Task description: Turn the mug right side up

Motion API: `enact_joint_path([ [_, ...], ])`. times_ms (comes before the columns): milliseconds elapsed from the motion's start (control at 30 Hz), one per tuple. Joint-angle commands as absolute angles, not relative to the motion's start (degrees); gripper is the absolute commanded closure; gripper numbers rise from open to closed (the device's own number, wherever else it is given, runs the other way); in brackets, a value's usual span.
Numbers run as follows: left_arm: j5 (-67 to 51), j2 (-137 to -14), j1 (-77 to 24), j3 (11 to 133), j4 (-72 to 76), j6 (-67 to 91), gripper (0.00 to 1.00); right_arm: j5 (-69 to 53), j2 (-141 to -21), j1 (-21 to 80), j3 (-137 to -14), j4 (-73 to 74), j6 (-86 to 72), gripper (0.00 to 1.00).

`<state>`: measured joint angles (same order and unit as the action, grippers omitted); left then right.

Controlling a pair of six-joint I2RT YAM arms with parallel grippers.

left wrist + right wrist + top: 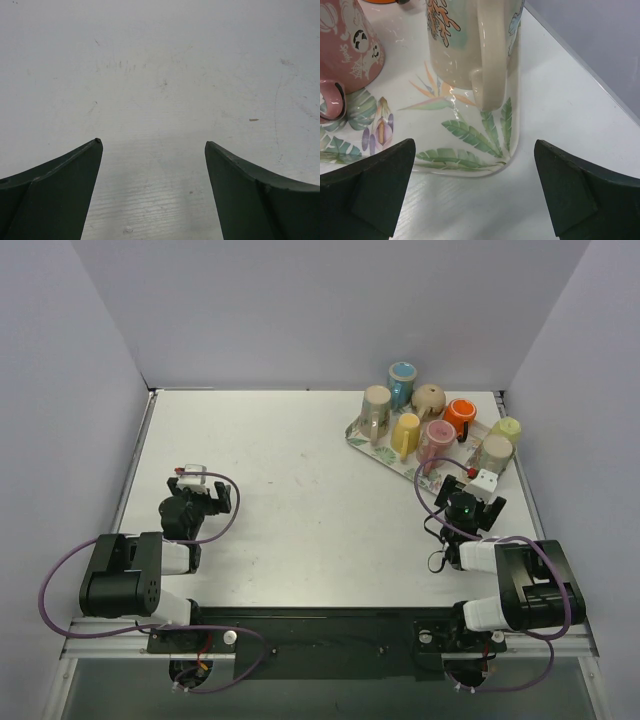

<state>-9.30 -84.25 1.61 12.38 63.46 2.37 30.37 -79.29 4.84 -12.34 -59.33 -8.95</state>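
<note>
At the tray [465, 160] corner the cream mug [465, 45] is faced by the right gripper [475, 144], spread wide for a likely grasp; the left gripper [150, 142] is parked equally wide aside.

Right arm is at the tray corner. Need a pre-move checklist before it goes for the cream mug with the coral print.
1. Right gripper open: ok, jaws wide apart, nothing between them.
2. Lined up with the cream coral-print ceramic mug: ok, its handle faces the gripper, roughly centred.
3. Mug orientation confirmed: cannot tell, neither its rim nor its base shows clearly in any view.
4. Side clearance: not ok, the pink cone-shaped mug stands close beside it on the leaf-patterned tray; likely tight for a finger.
5. Left gripper out of the way: ok, open over the bare white table, far from the tray.
</note>
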Motion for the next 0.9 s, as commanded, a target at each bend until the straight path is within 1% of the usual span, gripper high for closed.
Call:
enact_joint_path([
  [0,-9.32,-84.02,2.02,13.54,65.13,2.55,0.06,32.77,-77.44,4.83,-13.8,-60.74,-10.01,0.0],
  [33,-9.32,-84.2,2.02,13.54,65.13,2.55,0.06,33.65,-76.04,4.75,-13.89,-58.47,-11.24,0.0],
  [200,-9.32,-84.2,2.02,13.54,65.13,2.55,0.06,34.27,-74.36,6.06,-11.51,-62.84,-8.97,0.0],
  [233,-9.32,-84.03,2.02,13.54,65.21,2.55,0.06,37.93,-71.22,7.02,-13.17,-57.27,-9.31,0.0],
  [267,-9.32,-84.02,2.02,13.54,65.21,2.64,0.06,38.58,-69.1,7.12,-14.4,-53.48,-9.66,0.0],
  [300,-9.4,-83.94,2.02,13.36,65.39,2.46,0.06,38.5,-65.86,7.03,-17.55,-44.56,-11.15,0.01],
  [333,-9.58,-83.85,2.11,13.19,65.74,2.55,0.06,38.58,-64.35,6.94,-18.97,-40.99,-12.64,0.01],
  [367,-9.67,-82.89,2.11,13.18,65.66,2.64,0.06,37.19,-62.16,6.33,-21.68,-34.69,-15.01,0.02],
  [400,-9.58,-81.66,2.2,13.36,64.44,2.64,0.06,34.65,-61.44,6.24,-22.67,-32.11,-15.73,0.03],
  [500,-9.4,-76.04,2.81,15.37,55.67,3.69,0.06,30.86,-59.33,6.68,-28.8,-21.21,-17.22,0.09],
  [600,-13.69,-74.1,3.34,16.69,50.3,1.77,0.06,28.31,-60.37,7.38,-35.83,-10.59,-19.33,0.15],
  [667,-15.28,-72.86,3.34,17.48,46.69,0.62,0.06,29.52,-61.6,8.17,-39.61,-4.61,-20.56,0.19],
  [733,-16.43,-71.29,3.34,18.1,43.96,0.35,0.07,33.2,-63.01,8.35,-42.0,-0.54,-22.66,0.23],
  [767,-16.44,-70.93,3.34,18.19,43.42,0.26,0.07,37.4,-63.28,8.18,-42.36,1.56,-24.42,0.23],
  [867,-16.26,-69.26,3.34,18.19,42.02,0.26,0.07,40.52,-64.42,5.11,-41.4,1.23,-27.33,0.31],
])
